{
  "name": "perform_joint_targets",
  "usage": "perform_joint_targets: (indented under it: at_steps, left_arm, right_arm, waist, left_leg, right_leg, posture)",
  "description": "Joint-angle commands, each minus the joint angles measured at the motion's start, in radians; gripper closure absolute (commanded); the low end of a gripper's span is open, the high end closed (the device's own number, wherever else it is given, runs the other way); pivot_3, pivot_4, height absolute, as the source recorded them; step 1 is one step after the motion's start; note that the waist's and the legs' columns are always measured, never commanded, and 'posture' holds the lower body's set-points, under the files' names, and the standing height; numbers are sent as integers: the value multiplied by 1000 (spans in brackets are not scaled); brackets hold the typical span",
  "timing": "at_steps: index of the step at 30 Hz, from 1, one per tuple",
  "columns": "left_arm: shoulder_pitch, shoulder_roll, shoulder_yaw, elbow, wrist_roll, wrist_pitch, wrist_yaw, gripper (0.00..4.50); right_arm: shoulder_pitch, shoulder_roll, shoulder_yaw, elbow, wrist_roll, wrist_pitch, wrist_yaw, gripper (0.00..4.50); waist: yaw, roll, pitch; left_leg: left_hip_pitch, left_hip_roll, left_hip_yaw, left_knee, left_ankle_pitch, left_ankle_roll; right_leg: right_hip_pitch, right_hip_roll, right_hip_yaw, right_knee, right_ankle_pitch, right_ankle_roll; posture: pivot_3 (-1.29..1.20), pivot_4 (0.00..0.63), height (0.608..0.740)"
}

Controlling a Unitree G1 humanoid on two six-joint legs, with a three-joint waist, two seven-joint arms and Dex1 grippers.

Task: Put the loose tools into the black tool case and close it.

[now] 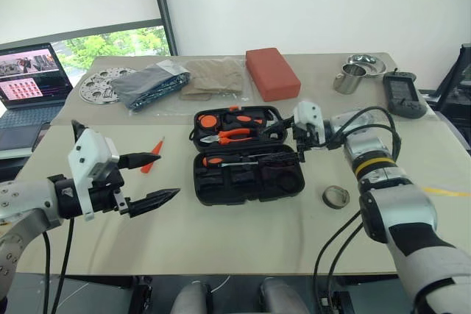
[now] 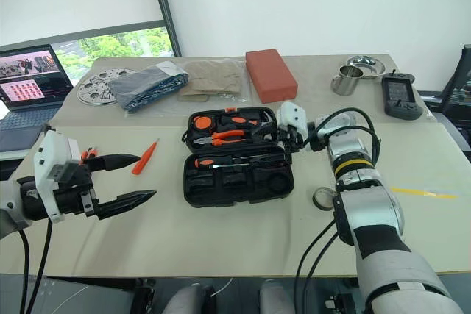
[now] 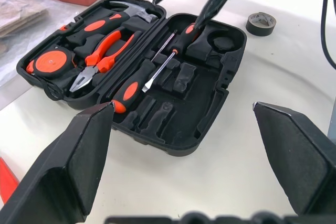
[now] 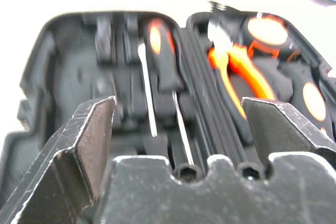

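The black tool case (image 1: 246,182) lies open in the middle of the table. Its far half holds orange-handled pliers (image 3: 102,56), a hammer and a round tape measure. Two screwdrivers (image 3: 126,90) lie in slots of the near half. My right gripper (image 1: 296,146) hovers open over the case's right end, above one screwdriver's handle, with nothing between its fingers. My left gripper (image 1: 151,178) hangs open and empty left of the case. Of the loose tools, a slim orange driver (image 1: 152,158) lies on the table by the left gripper. A grey tape roll (image 1: 336,196) lies right of the case.
Behind the case are a red block (image 1: 272,73), a folded tan cloth (image 1: 213,77) and a dark plastic-wrapped bundle (image 1: 151,84). A steel cup (image 1: 352,79) and a black handheld device (image 1: 403,95) sit at the back right. A laptop (image 1: 29,79) stands at the far left.
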Motion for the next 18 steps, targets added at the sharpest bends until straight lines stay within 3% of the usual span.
perform_joint_targets:
  at_steps: [1, 10, 18]
  left_arm:
    - [-29, 20, -13, 14, 1, -32, -10, 0]
    - [-56, 46, -34, 44, 2, -45, -28, 0]
    - [-45, 58, -22, 39, 1, -43, -27, 0]
  right_arm:
    - [17, 12, -56, -36, 55, 77, -28, 1458]
    - [68, 42, -22, -26, -7, 16, -99, 4447]
    - [75, 48, 38, 22, -103, -29, -179, 4447]
  waist:
    - [0, 0, 0]
    - [-3, 0, 0]
    - [-1, -1, 0]
  left_leg:
    - [0, 0, 0, 0, 0, 0]
    - [-1, 0, 0, -1, 1, -1]
    - [-1, -1, 0, -1, 1, -1]
  right_leg:
    - [0, 0, 0, 0, 0, 0]
    - [-1, 1, 1, 0, 0, 0]
    - [-1, 1, 0, 0, 0, 0]
  posture:
    - [0, 150, 740]
    - [0, 150, 740]
    - [0, 150, 740]
